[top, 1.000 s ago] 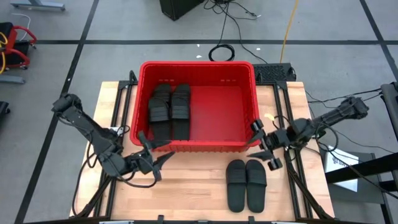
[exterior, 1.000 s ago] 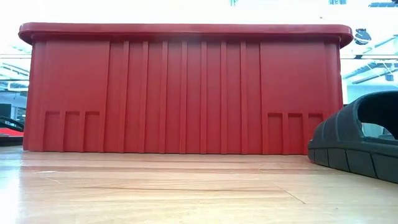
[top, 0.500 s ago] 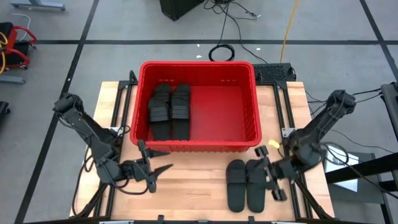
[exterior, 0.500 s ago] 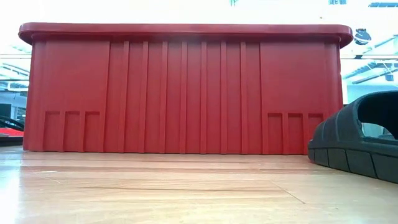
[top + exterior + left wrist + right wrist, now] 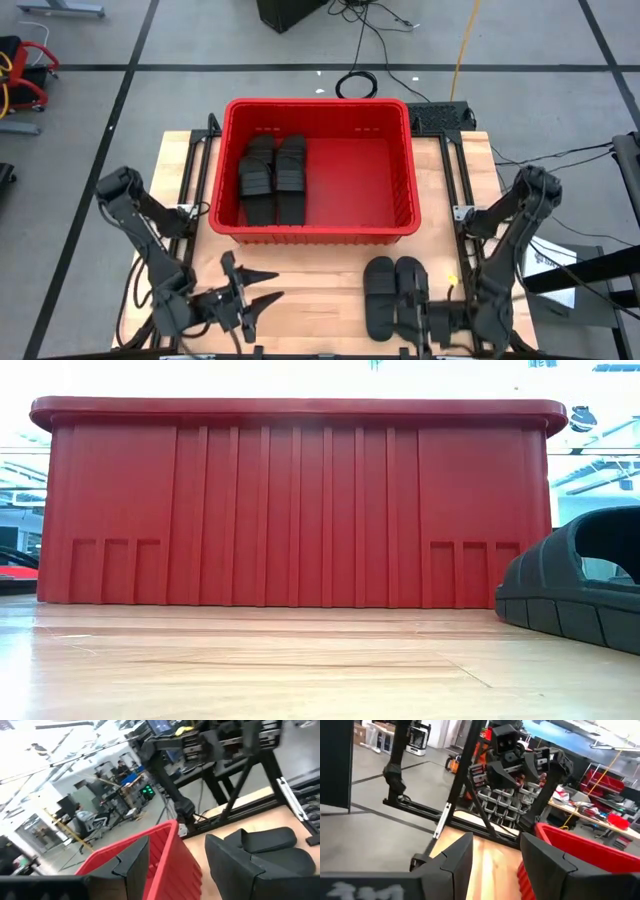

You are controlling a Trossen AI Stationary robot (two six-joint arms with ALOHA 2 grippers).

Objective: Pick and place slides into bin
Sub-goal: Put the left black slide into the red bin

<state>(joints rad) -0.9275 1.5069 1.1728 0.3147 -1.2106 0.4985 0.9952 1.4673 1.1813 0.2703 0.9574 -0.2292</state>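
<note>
From above, the red bin (image 5: 318,168) sits toward the far side of the wooden table (image 5: 320,285), its long side running left to right. Inside it, against the left wall, two black slides (image 5: 272,178) lie flat and side by side, touching along their length, long axes running from the far wall to the near wall. The rest of the bin floor, the whole right portion, is bare red plastic.

Two more slides (image 5: 395,296) lie on the table in front of the bin, toward its right corner, also side by side and touching, with their long axes again running near to far, parallel to the pair in the bin. Their straps sit toward the far ends (I cannot tell toe from heel with certainty). In the low view one of them (image 5: 580,590) shows at the right edge, strap arching up, just beside the bin's near wall (image 5: 300,510) but apart from it.

The left gripper (image 5: 250,300) hovers near the front edge of the table on the left, well apart from both pairs of slides, its fingers spread apart with nothing between them. The right gripper (image 5: 425,325) hovers high over the front edge on the right, just beside the near end of the table pair; its own wrist view shows its fingers (image 5: 450,862) apart and empty, with the bin's rim (image 5: 580,847) ahead.
</note>
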